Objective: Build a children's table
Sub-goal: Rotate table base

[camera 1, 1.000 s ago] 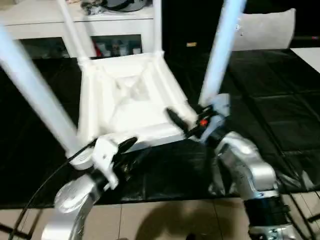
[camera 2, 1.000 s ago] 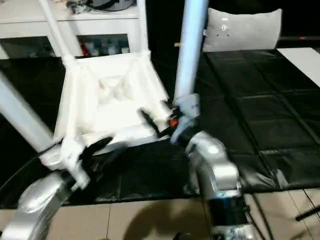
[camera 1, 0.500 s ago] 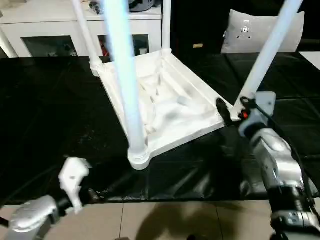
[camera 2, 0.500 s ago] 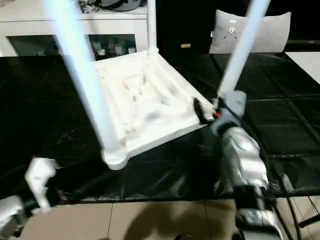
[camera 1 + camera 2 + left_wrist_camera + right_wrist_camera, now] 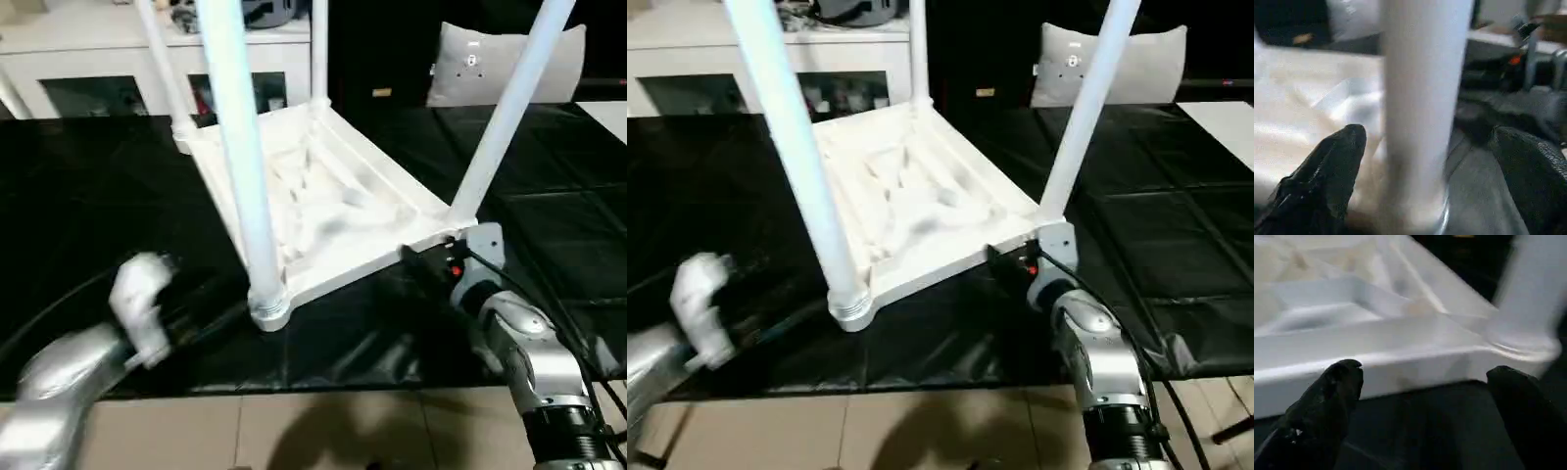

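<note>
Lying upside down on the black mat (image 5: 78, 196), the children's table (image 5: 323, 196) is pointing its legs upward. The left gripper (image 5: 1425, 171) is spreading wide around the near leg (image 5: 240, 166) without touching it. The right gripper (image 5: 1425, 396) is gaping empty beside the tabletop's edge.

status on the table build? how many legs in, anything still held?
Done: the white plastic square tabletop lies upside down on the black mat, with all four long white tapered tube legs standing in its corner sockets, including the nearest leg. In hand: nothing. The left gripper is open around that leg without gripping it; the right gripper is open beside the tabletop's edge. Left: probably turning the table upright.
</note>
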`<state>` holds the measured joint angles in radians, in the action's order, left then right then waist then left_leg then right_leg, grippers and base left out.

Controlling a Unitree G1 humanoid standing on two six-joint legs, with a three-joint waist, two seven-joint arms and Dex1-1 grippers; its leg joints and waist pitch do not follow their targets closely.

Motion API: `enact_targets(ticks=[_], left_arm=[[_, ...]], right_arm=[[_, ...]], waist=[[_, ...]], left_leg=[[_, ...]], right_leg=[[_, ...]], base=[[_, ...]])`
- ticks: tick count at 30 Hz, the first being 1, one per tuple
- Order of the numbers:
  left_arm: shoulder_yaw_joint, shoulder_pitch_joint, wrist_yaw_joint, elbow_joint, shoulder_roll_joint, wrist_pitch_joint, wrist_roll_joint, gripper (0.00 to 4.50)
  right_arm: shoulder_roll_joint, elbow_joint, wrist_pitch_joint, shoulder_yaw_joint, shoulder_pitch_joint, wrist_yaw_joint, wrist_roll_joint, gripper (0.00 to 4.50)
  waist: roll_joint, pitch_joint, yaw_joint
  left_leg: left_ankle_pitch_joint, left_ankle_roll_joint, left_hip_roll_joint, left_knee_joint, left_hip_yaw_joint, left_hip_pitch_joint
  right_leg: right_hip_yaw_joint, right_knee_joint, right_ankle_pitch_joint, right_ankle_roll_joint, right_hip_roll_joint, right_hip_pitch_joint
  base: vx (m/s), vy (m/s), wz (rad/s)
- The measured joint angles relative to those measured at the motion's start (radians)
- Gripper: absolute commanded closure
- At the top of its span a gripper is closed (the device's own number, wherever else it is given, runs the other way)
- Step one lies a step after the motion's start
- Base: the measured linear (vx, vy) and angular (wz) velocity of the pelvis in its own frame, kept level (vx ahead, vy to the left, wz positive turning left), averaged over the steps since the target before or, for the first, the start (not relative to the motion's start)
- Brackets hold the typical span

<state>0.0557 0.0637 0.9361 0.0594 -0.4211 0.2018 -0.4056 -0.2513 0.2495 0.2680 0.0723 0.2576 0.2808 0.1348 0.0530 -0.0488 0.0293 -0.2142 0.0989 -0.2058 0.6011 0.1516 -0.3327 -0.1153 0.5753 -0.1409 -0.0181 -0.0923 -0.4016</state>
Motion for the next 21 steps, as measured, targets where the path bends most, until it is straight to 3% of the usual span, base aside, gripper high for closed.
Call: enact_targets(ticks=[5,10,14,21], left_arm=[[-0.055,0.121,0.013,-0.045,0.058,0.032,-0.019,0.04],[-0.092,0.203,0.031,-0.072,0.090,0.056,-0.030,0.04],[-0.128,0.205,0.092,-0.011,0.078,0.172,-0.121,0.04],[-0.186,0.173,0.165,0.097,0.061,0.290,-0.220,0.04]], right_arm=[[-0.037,0.069,0.030,0.020,0.025,-0.068,-0.042,0.00],[-0.035,0.171,0.021,0.001,0.079,-0.062,-0.067,0.00],[-0.014,0.264,-0.024,-0.029,0.147,-0.042,-0.072,0.00],[-0.020,0.346,-0.062,-0.043,0.181,0.003,-0.100,0.00]], waist=[[-0.001,0.000,-0.008],[0.000,0.000,-0.016],[0.000,0.000,-0.019],[-0.006,0.000,-0.039]], left_leg=[[0.000,0.000,0.000,0.000,0.001,-0.001],[0.000,0.000,0.000,-0.001,0.001,-0.004],[0.000,0.000,-0.001,-0.001,0.001,-0.010],[0.002,-0.003,-0.001,0.000,0.003,-0.016]], right_leg=[[0.000,0.001,0.000,0.000,0.001,-0.001],[0.000,0.001,0.000,0.000,0.001,-0.003],[0.000,0.003,0.000,-0.003,0.001,-0.009],[0.001,0.006,0.002,-0.009,0.001,-0.016]], base=[[0.000,0.000,0.00],[0.000,0.000,0.00],[0.000,0.000,0.00],[0.000,0.000,0.00]])
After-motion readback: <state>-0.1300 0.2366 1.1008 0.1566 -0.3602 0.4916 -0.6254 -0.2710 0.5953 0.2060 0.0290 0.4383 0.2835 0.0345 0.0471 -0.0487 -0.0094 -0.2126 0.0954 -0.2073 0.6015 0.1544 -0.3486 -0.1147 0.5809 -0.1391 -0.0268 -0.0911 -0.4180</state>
